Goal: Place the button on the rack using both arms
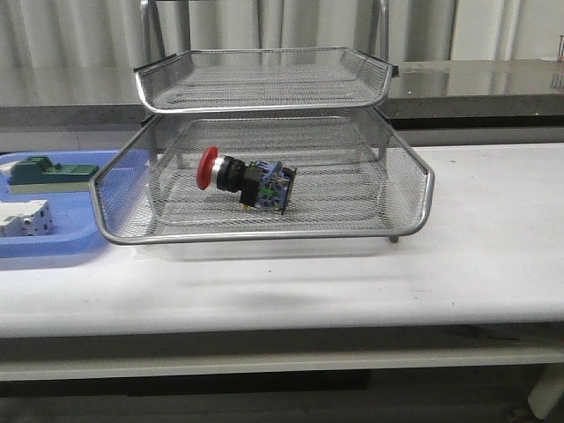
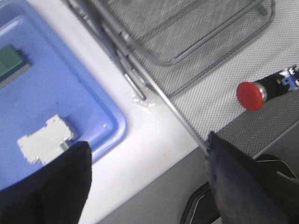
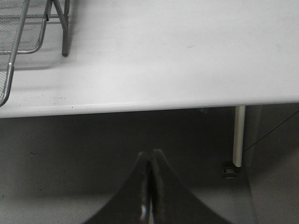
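Two grippers, neither on anything: the left gripper (image 2: pixel 147 179) stands wide, its dark fingers (image 2: pixel 51 186) spread well apart and empty, hanging off the table edge (image 2: pixel 154 140) near the corner of the rack (image 2: pixel 187 126); the right gripper (image 3: pixel 149 186) is pinched closed with its tips touching, nothing between them, hanging out past the front of the table over the floor and well apart from the rack. Neither arm shows in the front view. Out from there, the button (image 1: pixel 247 179) lies on its side on the mesh of the lower visible tier, red cap toward the robot's left, contact block toward its right, slightly tilted, so the placing looks done. As a thing to handle it seems small, rigid and fairly light, but lopsided: the domed cap is smooth and round and would likely slip out of a pinch, and the block end carries small terminals that are better not squeezed. The black barrel behind the silver collar looks the surest place to grip, across its width. On wire mesh it may roll or snag by its edges. Beside the rack, on the robot's left, a blue tray (image 1: pixel 53 247) holds a green block (image 1: pixel 40 172) and a white block (image 1: pixel 25 218).
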{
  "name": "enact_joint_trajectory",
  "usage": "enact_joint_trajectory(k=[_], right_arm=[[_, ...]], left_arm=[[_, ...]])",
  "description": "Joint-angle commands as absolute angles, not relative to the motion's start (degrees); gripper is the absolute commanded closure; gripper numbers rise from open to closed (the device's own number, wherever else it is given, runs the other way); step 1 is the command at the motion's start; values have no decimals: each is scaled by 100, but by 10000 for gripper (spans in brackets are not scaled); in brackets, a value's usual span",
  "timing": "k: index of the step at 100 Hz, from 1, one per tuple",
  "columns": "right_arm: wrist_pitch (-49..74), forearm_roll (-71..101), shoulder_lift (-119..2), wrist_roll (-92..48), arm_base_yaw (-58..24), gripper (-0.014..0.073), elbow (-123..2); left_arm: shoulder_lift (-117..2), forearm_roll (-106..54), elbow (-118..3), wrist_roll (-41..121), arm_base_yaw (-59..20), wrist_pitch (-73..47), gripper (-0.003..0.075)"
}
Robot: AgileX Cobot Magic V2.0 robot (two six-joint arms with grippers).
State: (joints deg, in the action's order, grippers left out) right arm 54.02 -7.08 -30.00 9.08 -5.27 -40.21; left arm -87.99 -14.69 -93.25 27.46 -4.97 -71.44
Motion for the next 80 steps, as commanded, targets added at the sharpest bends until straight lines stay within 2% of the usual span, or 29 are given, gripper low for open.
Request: enact_joint_trajectory(k=[1, 17, 80], right_arm=[[5052, -800, -3015, 891, -513, 662, -4166], [5052, -800, -3015, 891, -513, 662, -4166], [5052, -800, -3015, 891, -513, 662, -4166]], left_arm=[[-8227, -1761, -9092, 2673, -231, -6792, 236], [-7477, -1766, -8202, 2673, 42, -6097, 236], [-3960, -1925, -4058, 2558, 43, -2147, 236]])
